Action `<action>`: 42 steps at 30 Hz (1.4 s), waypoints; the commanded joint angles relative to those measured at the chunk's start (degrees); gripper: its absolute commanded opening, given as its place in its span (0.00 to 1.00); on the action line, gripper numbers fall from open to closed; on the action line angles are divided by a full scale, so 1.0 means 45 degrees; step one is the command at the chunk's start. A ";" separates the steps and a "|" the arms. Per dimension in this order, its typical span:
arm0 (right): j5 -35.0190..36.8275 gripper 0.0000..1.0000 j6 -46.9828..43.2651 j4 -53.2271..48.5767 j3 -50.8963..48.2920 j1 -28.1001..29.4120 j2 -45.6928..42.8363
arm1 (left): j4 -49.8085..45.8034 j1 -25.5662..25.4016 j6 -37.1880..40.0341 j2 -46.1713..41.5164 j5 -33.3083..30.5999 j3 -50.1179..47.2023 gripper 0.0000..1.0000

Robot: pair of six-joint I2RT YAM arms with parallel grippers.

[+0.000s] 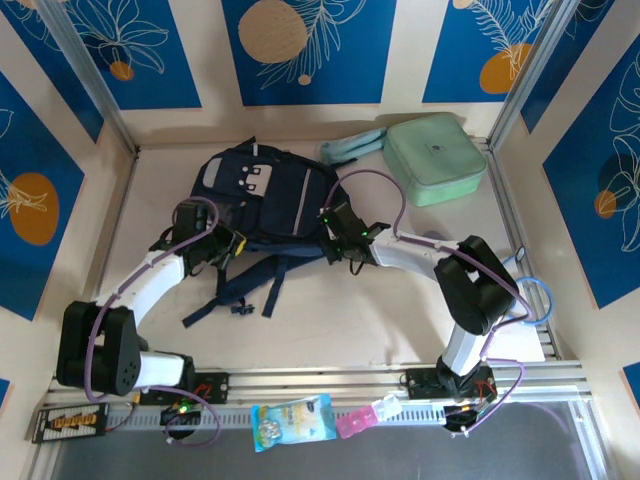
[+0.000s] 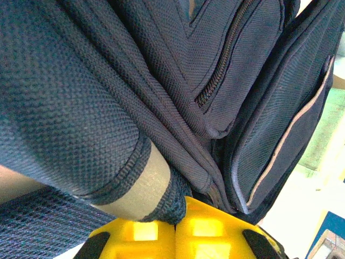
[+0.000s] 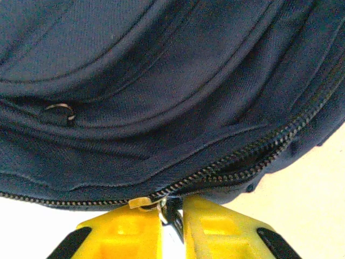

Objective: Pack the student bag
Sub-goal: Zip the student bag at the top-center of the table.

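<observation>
Two yellow fingers (image 2: 140, 232) of the left gripper (image 2: 177, 208) sit at the bottom edge of the left wrist view. They are pressed together with no gap, and a bound hem of the bag (image 2: 81, 108) is nipped at their tips. Navy weave covers most of that frame, with one zip (image 2: 221, 70) running down from the upper right.

In the right wrist view, the right gripper (image 3: 171, 208) also shows two yellow fingers at the bottom. They stand a narrow slit apart, clamped on the zip pull (image 3: 143, 203). From there one zip track (image 3: 253, 156) runs up to the right edge, its teeth parted along that stretch. One small metal ring (image 3: 56, 108) lies in a fold at the left.

From above, one bag (image 1: 265, 200) lies flat on the table (image 1: 330, 330), centre-left in the frame. Its grey patch (image 1: 250, 180) is uppermost and two straps (image 1: 250, 285) trail toward the bottom. The left gripper (image 1: 225, 245) meets its lower left edge and the right gripper (image 1: 335, 235) its lower right edge.

One mint case (image 1: 435, 160) rests in the upper right, apart from the bag, with one pale cloth (image 1: 350, 148) just left of it. Near the rail at the bottom lie three small items: one printed packet (image 1: 293, 420), one pink piece (image 1: 352, 424) and one clear piece (image 1: 385, 408).
</observation>
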 commanded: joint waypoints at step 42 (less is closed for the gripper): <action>-0.7961 0.00 0.1355 0.1731 0.3970 0.2250 0.2534 | -0.0301 0.2085 0.3846 0.2126 -0.0163 0.2266 0.71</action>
